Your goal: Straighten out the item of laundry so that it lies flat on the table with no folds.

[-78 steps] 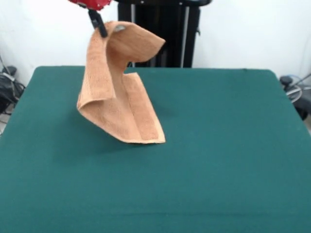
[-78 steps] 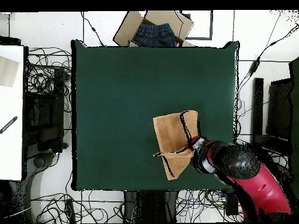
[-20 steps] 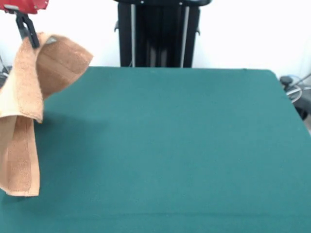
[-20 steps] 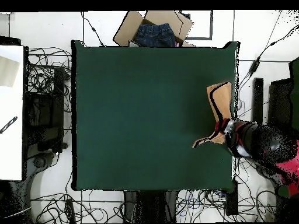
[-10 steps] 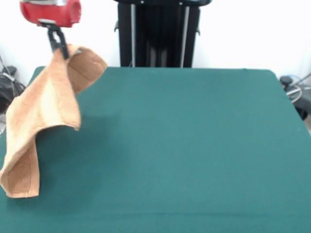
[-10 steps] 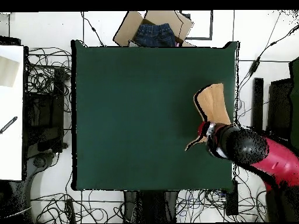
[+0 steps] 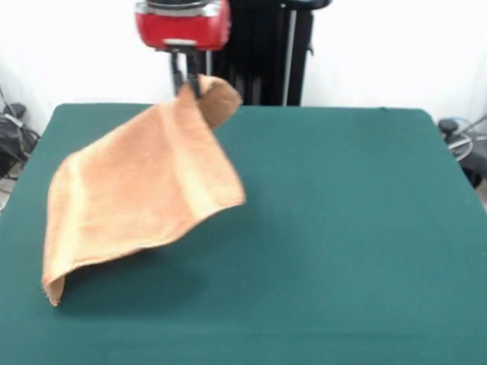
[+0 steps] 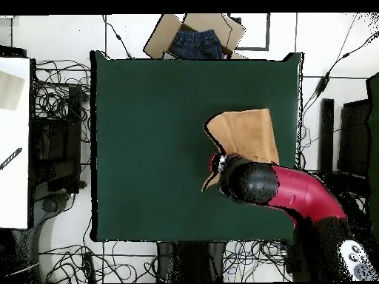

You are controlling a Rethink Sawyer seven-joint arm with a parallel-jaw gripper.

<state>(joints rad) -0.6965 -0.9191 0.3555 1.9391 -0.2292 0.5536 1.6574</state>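
The item of laundry (image 7: 141,194) is an orange-tan terry towel, held up by one corner and spread out in the air as a slanted sheet. Its lowest corner hangs near the table (image 7: 350,228) at the front left. My gripper (image 7: 187,82) is shut on the towel's top corner, under the red wrist. A small flap curls over behind the pinch. From above, the towel (image 8: 243,134) fans out beyond the arm's red body, which hides my gripper. The dark green table (image 8: 148,148) lies under it all.
A cardboard box holding blue jeans (image 8: 195,43) sits just past the table's far edge in the overhead view. Cables lie on the floor around the table. A black stand (image 7: 259,53) rises behind the table in the front view.
My gripper has swung inward from the table's side edge toward the middle, carrying the towel. The towel, hanging folded before, has billowed open into a broad sheet.
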